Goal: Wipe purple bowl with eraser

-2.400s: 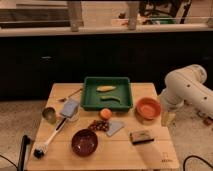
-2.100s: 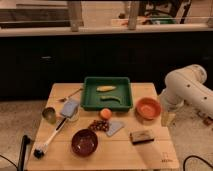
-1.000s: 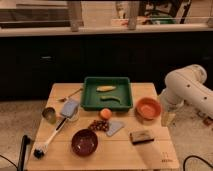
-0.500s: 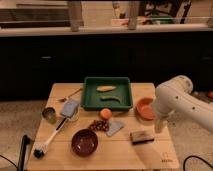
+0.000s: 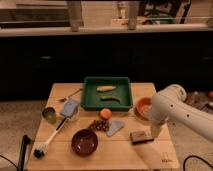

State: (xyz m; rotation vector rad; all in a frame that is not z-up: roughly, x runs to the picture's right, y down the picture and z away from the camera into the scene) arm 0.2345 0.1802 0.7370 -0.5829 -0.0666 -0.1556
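The purple bowl (image 5: pixel 84 142) stands on the wooden surface (image 5: pixel 125 154) near the front edge, left of the middle. It is round and glossy, of a dark maroon-purple colour, with a darker inside that shows a small light reflection. Nothing touches it.

The eraser (image 5: pixel 141 136) lies flat on the surface, to the right of the bowl and well apart from it. It is a small rectangular block with a tan top and a dark strip along the bottom.

The white arm (image 5: pixel 172 107) comes in from the right and bends down. The gripper (image 5: pixel 153 134) is well above the surface, near the right end of the eraser. Its fingers are spread apart and hold nothing. Whether it already touches the eraser, I cannot tell.

An orange bowl (image 5: pixel 142 106) stands behind the eraser, partly hidden by the arm. A green tray (image 5: pixel 90 92) is at the back of the surface. Between the bowl and the eraser lies a flat grey-blue sponge (image 5: pixel 115 127). A brush (image 5: pixel 52 137) with a white handle lies to the left of the purple bowl.
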